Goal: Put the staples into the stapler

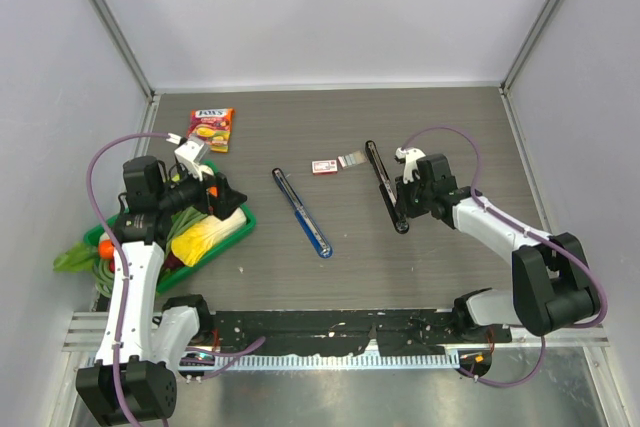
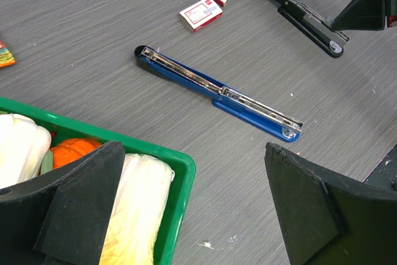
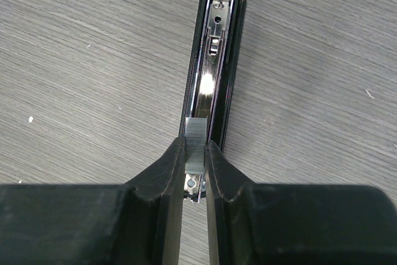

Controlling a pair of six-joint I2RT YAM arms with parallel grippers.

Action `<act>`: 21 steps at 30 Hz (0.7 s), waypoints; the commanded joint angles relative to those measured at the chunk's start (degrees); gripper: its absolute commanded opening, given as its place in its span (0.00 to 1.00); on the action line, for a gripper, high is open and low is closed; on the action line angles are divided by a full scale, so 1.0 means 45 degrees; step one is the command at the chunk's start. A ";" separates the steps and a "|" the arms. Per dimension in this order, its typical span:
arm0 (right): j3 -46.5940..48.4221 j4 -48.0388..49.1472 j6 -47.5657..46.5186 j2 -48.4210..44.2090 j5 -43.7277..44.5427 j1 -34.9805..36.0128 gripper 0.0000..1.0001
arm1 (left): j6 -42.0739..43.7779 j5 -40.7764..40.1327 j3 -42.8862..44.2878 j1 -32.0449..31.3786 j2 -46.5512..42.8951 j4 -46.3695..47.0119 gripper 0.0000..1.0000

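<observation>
Table (image 1: 450,117): one, grey wood-grain, walled on three sides.

Arms: two. The left arm (image 1: 130,277) rises from 7 o'clock, its wrist over the tray; the right arm (image 1: 490,227) is folded in from 4 o'clock, elbow low, wrist reaching to 9 o'clock of its own base.

Green tray (image 1: 243,219): one, at the table's 8 o'clock, holding vegetables; a pale cabbage (image 2: 142,203) and an orange piece (image 2: 71,150) show in the left wrist view.

Staplers: two, both swung open and lying flat. The black stapler (image 1: 385,187) is at 3 o'clock of centre, running 11 to 5; the blue stapler (image 1: 302,212) is near centre on the same slant, well apart from the black one.

Snack packet (image 1: 212,129): one, red and yellow, at 10 o'clock.

Small box (image 1: 323,166): one, red and white, at 1 o'clock of the blue stapler.

Left gripper (image 2: 193,153): jaws released, spread wide, nothing between them; hangs above the tray's rim, tilted toward the blue stapler.

Right gripper (image 3: 195,146): jaws clenched, grasping the staples (image 3: 196,130); pointed down at the black stapler's 5 o'clock end.

Staples: short silvery-grey strip, finely ribbed, pinched by its sides; lies in line with the stapler's shiny open channel, over its near end; whether it is seated in the channel I cannot tell.

Second strip (image 1: 352,159): a short grey bunch of staples just beside the box, at its 3 o'clock.
</observation>
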 commanded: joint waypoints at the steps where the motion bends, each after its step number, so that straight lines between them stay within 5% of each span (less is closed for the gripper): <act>1: 0.0327 -0.0119 0.0162 0.0141 0.0256 0.0043 0.19 | -0.0184 0.0314 -0.0074 0.0143 -0.0165 0.0574 1.00; 21: 0.0464 -0.0471 0.0748 0.0122 0.0354 0.0121 0.18 | -0.0203 0.0334 -0.0113 0.0221 -0.0145 0.0593 1.00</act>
